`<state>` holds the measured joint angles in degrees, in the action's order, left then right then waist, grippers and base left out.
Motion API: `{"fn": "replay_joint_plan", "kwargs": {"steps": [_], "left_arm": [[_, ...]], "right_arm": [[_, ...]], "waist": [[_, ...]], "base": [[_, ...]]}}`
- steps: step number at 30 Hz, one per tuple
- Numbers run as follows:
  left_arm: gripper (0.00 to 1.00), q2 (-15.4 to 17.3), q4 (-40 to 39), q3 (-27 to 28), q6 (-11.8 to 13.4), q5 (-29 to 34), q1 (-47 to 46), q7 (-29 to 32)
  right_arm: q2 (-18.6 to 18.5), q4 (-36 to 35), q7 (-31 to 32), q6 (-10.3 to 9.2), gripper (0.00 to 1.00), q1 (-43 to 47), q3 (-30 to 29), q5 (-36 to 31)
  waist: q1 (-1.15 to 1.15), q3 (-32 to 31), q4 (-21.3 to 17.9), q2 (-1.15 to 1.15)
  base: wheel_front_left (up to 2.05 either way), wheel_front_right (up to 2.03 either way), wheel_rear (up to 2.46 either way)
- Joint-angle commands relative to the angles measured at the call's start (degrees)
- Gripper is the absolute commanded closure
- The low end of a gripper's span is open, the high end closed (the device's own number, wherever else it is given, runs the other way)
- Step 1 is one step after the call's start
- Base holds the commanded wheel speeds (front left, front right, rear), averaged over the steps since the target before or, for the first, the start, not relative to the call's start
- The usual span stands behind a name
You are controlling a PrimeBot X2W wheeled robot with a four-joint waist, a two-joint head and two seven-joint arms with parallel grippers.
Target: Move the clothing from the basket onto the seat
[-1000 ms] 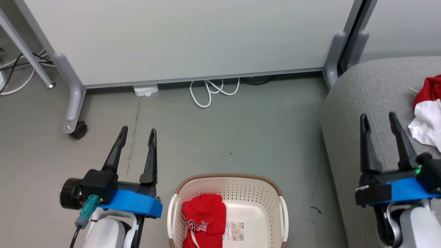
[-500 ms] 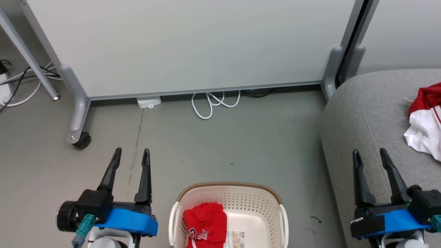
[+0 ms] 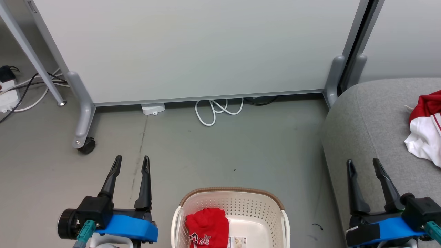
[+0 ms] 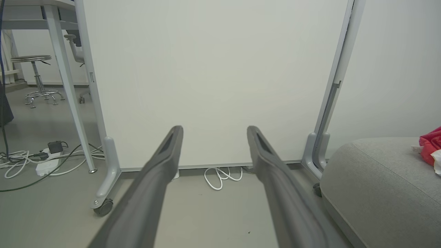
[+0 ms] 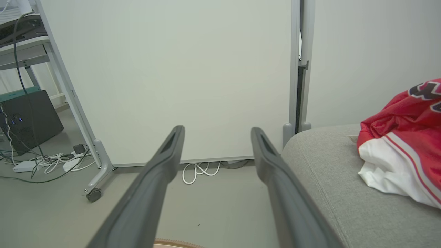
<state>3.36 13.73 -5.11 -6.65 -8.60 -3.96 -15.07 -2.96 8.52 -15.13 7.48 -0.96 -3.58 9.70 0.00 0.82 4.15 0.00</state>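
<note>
In the head view, the cream perforated plastic laundry basket [image 3: 232,190] with a brown rim band stands on the grey floor [image 3: 220,148] at the bottom centre. A plain red garment [image 3: 206,224] with small white lettering lies crumpled in its left half. The left gripper [image 3: 132,157] hovers left of the basket, its dark fingers spread apart and empty. The right gripper [image 3: 362,161] sits over the left edge of the large grey fabric seat [image 3: 365,117], fingers likewise parted and empty. A red and white sports jersey [image 3: 425,131] lies bunched on the seat at the right edge. A pale grey partition panel [image 3: 193,48] stands behind, with a coiled white cable [image 3: 217,110] at its foot.

In the left wrist view, the fingers point at the panel, with the seat to their right.

In the right wrist view, the jersey rests on the seat right of the parted fingers.
</note>
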Motion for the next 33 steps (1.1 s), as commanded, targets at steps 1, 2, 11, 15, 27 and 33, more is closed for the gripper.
{"fn": "replay_joint_plan", "kwargs": {"steps": [1,2,11,15,27,33], "left_arm": [[0.0,-0.02,-0.05,0.17,-0.31,0.17,0.25,-0.15],[0.0,-0.05,-0.09,0.18,-0.36,0.27,0.32,-0.15],[0.0,-0.29,0.25,0.04,-0.51,0.92,-0.25,-0.15],[0.0,-0.23,1.19,-1.33,-0.73,1.94,-2.47,-0.15],[0.0,4.29,12.33,-13.76,-0.84,1.98,-15.41,-0.15],[0.0,5.48,19.22,-22.51,-0.84,2.09,-23.52,-0.15]], "right_arm": [[0.11,0.16,-0.03,0.03,0.0,0.75,0.09,0.22],[0.1,0.23,-0.03,0.03,0.0,0.82,0.14,0.23],[0.11,0.22,-0.03,0.03,0.0,0.46,-0.05,-0.02],[0.11,-0.06,-0.03,0.03,0.0,-0.16,0.1,-0.03],[0.08,-1.22,-0.03,0.03,0.0,-5.23,1.71,-1.06],[0.07,-2.26,-0.03,0.03,0.0,-9.32,2.45,-1.46]], "waist": [[0.0,-0.08,0.0,0.0],[0.0,-0.15,0.01,0.0],[0.0,-0.1,0.1,0.0],[0.0,0.45,0.05,0.0],[0.0,6.58,-2.69,0.0],[0.0,12.62,-4.39,0.0]], "base": [[0.0,0.0,0.0],[0.0,0.0,0.0],[0.0,0.0,0.0],[0.0,0.0,0.0],[0.0,0.0,0.0],[0.0,0.0,0.0]]}}
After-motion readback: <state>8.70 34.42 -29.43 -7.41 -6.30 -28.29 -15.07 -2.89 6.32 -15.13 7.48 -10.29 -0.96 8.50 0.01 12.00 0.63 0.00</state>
